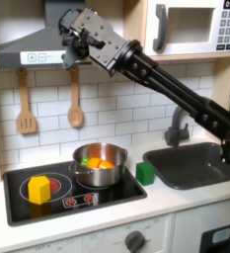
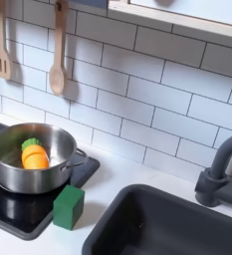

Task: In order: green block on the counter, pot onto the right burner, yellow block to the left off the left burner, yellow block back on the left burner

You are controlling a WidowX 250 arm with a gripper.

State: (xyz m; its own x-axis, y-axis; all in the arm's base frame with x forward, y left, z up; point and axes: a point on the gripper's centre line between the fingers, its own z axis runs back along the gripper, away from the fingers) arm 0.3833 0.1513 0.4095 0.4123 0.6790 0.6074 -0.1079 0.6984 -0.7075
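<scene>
Green block [image 2: 69,206] sits on the desk [image 2: 117,179] beside the pot [image 1: 99,166], yellow block [image 1: 38,189] on the first exterior view's left burner, pincer [image 1: 71,42] raised high, grip unclear.

In the first exterior view, the microwave [image 1: 193,28] bears a small display at its top right corner with pale digits, reading 01:30; its keypad markings are illegible.
</scene>
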